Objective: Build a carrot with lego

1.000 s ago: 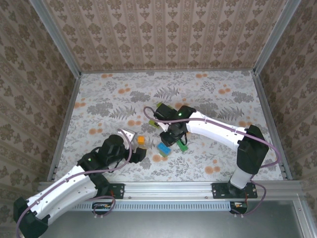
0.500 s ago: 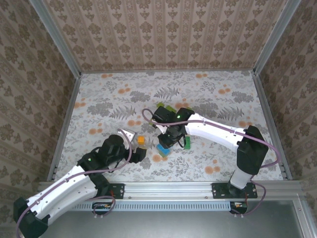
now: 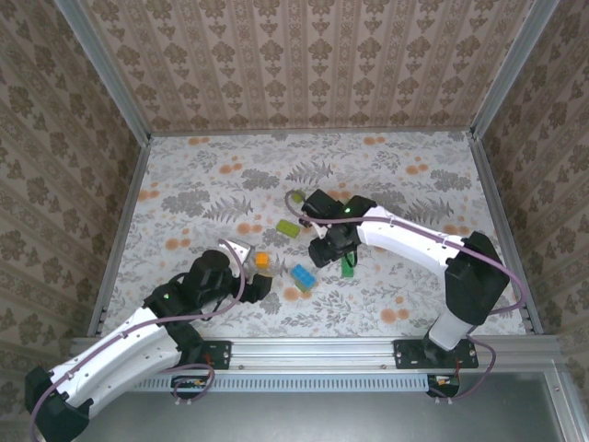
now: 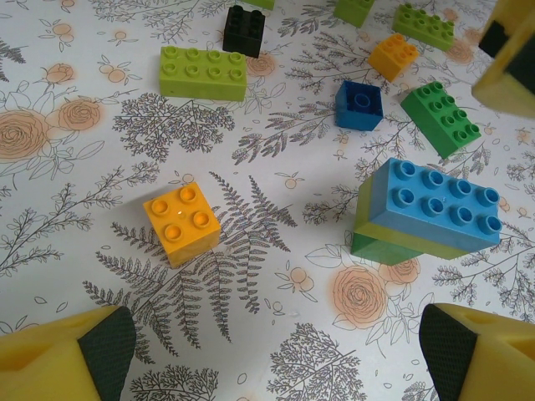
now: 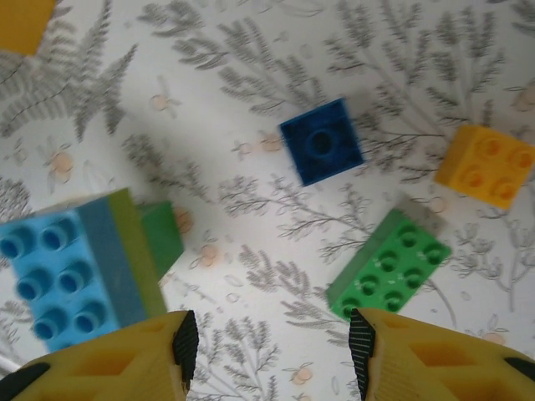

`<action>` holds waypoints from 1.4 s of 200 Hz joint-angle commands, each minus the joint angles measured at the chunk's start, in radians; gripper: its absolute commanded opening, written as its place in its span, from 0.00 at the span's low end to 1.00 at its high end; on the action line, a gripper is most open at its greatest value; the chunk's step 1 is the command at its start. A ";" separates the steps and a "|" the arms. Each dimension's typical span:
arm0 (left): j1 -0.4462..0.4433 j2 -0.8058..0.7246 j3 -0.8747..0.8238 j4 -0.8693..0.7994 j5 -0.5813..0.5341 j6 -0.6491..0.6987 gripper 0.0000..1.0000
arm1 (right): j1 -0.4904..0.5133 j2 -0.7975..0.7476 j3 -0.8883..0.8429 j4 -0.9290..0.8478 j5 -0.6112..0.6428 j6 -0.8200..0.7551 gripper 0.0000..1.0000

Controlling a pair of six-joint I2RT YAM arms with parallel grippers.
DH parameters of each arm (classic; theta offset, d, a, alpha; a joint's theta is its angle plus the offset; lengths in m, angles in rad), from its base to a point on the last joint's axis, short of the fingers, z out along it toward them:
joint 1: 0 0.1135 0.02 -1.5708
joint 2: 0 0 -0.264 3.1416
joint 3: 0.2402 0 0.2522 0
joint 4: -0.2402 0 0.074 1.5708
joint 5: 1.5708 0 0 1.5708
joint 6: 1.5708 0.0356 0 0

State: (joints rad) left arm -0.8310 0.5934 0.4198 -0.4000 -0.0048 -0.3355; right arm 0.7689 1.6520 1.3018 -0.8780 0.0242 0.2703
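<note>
The carrot is out of view; the lego lies mostly as loose bricks. In the left wrist view an orange brick (image 4: 181, 222) sits ahead of my open left gripper (image 4: 280, 355), whose jaws hold nothing. A blue, yellow and green build (image 4: 426, 213) stands to its right. Further off are a lime brick (image 4: 203, 73), a black brick (image 4: 243, 29), a small blue brick (image 4: 359, 105) and a dark green brick (image 4: 440, 118). My right gripper (image 5: 272, 355) is open and empty over bare table. It hangs between the build (image 5: 79, 267) and the dark green brick (image 5: 389, 266), whose near corner lies by the right finger.
From above, the left gripper (image 3: 264, 279) sits just below the orange brick (image 3: 262, 261), and the right gripper (image 3: 327, 261) is between the build (image 3: 302, 275) and the dark green brick (image 3: 348, 265). A lime brick (image 3: 288, 227) lies behind. Metal rails and papered walls edge the table (image 3: 184, 184).
My right gripper has gone from shut to open and shifted a little to the right, uncovering a lime brick behind it. The left arm has not moved.
</note>
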 commanded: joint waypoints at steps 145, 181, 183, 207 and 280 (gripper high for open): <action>-0.009 -0.007 -0.005 0.015 -0.015 0.020 0.91 | -0.074 0.294 0.111 0.139 -0.053 0.060 0.51; -0.008 -0.006 -0.006 0.015 -0.014 0.020 0.91 | -0.077 0.313 0.108 0.142 -0.058 0.063 0.51; -0.009 -0.006 -0.007 0.016 -0.015 0.020 0.91 | -0.077 0.314 0.106 0.142 -0.057 0.064 0.51; -0.008 -0.006 -0.006 0.015 -0.015 0.020 0.91 | -0.080 0.312 0.097 0.146 -0.052 0.066 0.51; -0.010 -0.004 -0.004 0.016 -0.016 0.020 0.91 | -0.081 0.250 0.079 0.144 -0.043 0.058 0.51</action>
State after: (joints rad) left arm -0.8310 0.5934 0.4198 -0.3969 -0.0082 -0.3355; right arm 0.6914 1.9518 1.3884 -0.7307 -0.0151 0.3183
